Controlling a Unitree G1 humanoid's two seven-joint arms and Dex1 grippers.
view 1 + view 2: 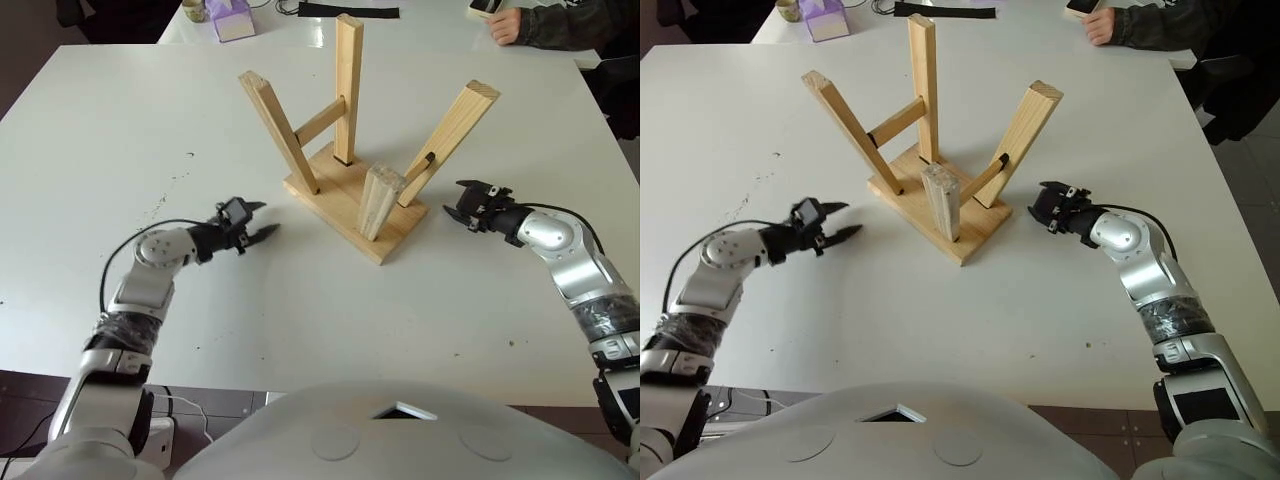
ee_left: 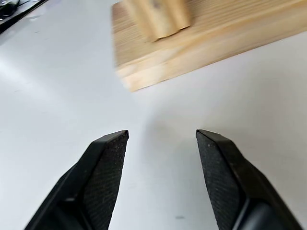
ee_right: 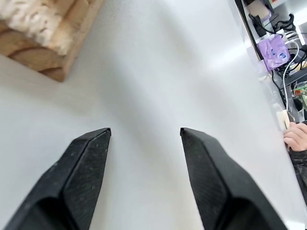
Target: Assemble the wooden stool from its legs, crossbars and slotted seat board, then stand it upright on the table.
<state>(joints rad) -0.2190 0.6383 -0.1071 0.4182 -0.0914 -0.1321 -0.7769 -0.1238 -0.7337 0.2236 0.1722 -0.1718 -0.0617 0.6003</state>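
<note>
White table (image 1: 120, 140): stool (image 1: 352, 200) inverted, legs (image 1: 349, 80) up. L gripper (image 1: 266, 218) & R gripper (image 1: 452, 198) both agape, empty. Risk: flipping one-handed → legs pop from slots.

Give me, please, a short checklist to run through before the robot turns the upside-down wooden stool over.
1. Left gripper empty, black fingers open: ok.
2. Right gripper empty, fingers open: ok.
3. Four pale wooden legs standing in the flat wooden seat board: ok.
4. Two wooden crossbars in place between legs: ok; tightness of the joints: cannot tell.
5. Grippers on either side of the stool, touching nothing: ok.
6. Stool upright on the white table: not ok; it rests on the seat board, legs up.
</note>
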